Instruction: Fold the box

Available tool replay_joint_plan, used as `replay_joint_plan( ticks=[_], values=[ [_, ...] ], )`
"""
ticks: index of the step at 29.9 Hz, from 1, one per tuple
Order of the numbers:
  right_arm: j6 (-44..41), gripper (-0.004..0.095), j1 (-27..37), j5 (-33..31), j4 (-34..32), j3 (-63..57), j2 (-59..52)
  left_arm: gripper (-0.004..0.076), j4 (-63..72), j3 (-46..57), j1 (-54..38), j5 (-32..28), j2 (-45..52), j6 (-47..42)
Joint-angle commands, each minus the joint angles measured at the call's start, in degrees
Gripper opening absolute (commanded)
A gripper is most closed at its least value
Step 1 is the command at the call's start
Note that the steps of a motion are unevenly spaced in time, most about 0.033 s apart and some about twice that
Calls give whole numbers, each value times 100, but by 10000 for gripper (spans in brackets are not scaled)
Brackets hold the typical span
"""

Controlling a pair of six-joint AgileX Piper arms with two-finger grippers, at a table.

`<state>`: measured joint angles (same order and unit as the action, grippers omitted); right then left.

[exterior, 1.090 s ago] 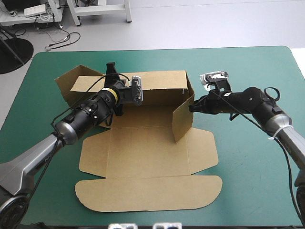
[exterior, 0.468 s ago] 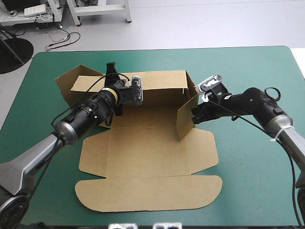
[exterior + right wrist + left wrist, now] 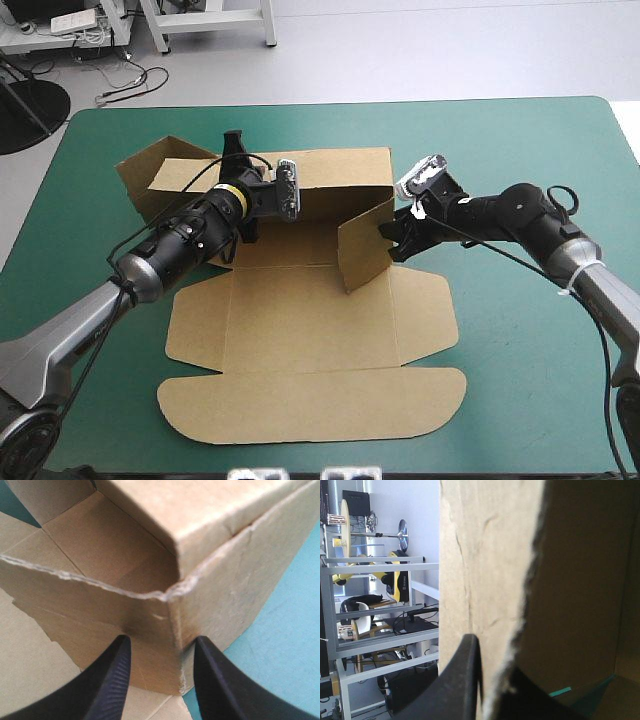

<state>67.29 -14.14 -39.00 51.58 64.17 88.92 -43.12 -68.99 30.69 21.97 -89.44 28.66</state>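
Observation:
The brown box (image 3: 300,320) lies partly raised on the teal-green cover. Its back wall (image 3: 340,172) stands upright, and my left gripper (image 3: 236,160) is shut on that wall's top edge near its left end. In the left wrist view the board (image 3: 485,580) runs between my two black fingers (image 3: 462,680). The right side flap (image 3: 365,240) stands up and is swung inward over the box floor. My right gripper (image 3: 392,232) is pressed against its outer face, open. In the right wrist view the box corner (image 3: 172,595) sits just ahead of the spread gripper (image 3: 162,680).
The left side flap (image 3: 150,175) stands raised at the back left. The front panels and the rounded lid (image 3: 310,405) lie flat toward the near edge. Bare teal-green cover (image 3: 530,340) stretches to the right of the box.
My right gripper has moved left toward the box's middle, swinging the right side flap inward. The left arm has kept its hold on the back wall.

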Motion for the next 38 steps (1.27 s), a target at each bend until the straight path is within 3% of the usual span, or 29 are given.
replay_joint_plan(
  ticks=[1,6,13,16,19,27,29,32,36,38],
  values=[
    [88,388,-111,267,308,196,-125,-10,220,-11,-1,472,33,-167],
    [-38,388,-288,1010,387,196,160,-10,210,-11,209,516,33,-179],
    [-358,343,-288,1552,344,196,301,-10,11,-11,302,596,33,-231],
    [-333,198,-288,1608,344,196,301,-10,1,-11,302,610,33,-231],
    [-291,-23,-288,1608,344,196,301,-10,1,-11,302,600,33,-231],
    [-291,0,-288,1625,344,196,301,9,1,-11,302,502,33,-221],
    [-291,0,-288,1625,344,196,301,57,-50,-11,302,466,33,-221],
    [-291,-1,-288,1625,344,196,301,191,-125,-11,302,400,33,-221],
    [-291,-1,-288,1625,344,196,301,429,-289,-11,302,112,33,-221],
    [-291,0,-288,1614,344,196,301,481,-296,-11,302,41,33,-221]
  ],
)
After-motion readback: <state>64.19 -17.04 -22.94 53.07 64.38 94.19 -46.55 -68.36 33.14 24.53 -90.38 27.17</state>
